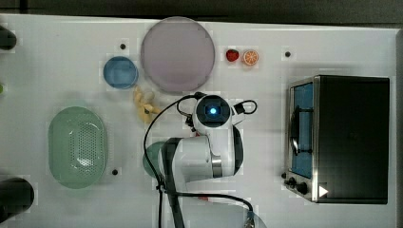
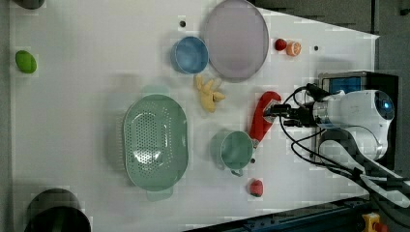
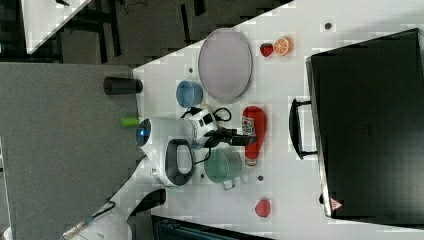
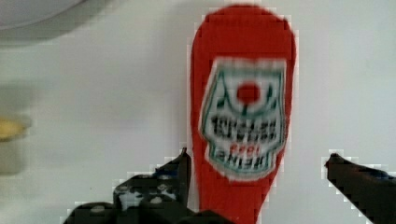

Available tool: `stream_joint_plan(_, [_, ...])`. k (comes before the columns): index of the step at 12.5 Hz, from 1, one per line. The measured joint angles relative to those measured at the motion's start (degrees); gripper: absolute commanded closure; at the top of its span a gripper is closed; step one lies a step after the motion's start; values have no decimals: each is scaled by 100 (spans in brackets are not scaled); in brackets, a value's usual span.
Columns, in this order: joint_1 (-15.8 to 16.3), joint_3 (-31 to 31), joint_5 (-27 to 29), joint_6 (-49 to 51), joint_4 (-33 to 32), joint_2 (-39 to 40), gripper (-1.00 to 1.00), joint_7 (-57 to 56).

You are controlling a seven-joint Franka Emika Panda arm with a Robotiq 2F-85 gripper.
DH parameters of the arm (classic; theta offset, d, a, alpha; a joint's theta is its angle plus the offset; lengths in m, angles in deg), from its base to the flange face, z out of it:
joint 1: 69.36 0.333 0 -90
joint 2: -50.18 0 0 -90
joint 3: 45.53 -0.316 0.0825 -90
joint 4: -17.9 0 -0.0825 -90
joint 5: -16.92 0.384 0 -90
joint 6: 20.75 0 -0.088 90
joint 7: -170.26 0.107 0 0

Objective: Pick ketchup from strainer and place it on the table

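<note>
The ketchup, a red squeeze bottle with a white label, lies flat on the white table between the teal cup and the black oven. It also shows as the ketchup and, close up, the ketchup. My gripper hangs over the bottle's lower part, open, one finger on each side and a clear gap on one side. Seen from the sides it is the gripper and the gripper. The pale green strainer stands empty at the top view's left, also the strainer.
A teal cup stands right beside the bottle. A banana, a blue bowl and a lavender plate lie further back. A strawberry sits near the front edge. A black oven takes up the top view's right.
</note>
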Motion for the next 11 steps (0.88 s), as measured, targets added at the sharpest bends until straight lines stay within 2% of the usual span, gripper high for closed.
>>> stream_joint_plan(3, [-27,14,78,140,90,-179,-100,1])
stream_joint_plan(6, [-59,-20,499,1032,604,-736,-100,62])
stream_joint_plan(8, [-66,-57,1151,1707,1432,-960,-100,171])
stream_joint_plan(11, [-83,-77,1242,2896,2641,-1288,-100,422])
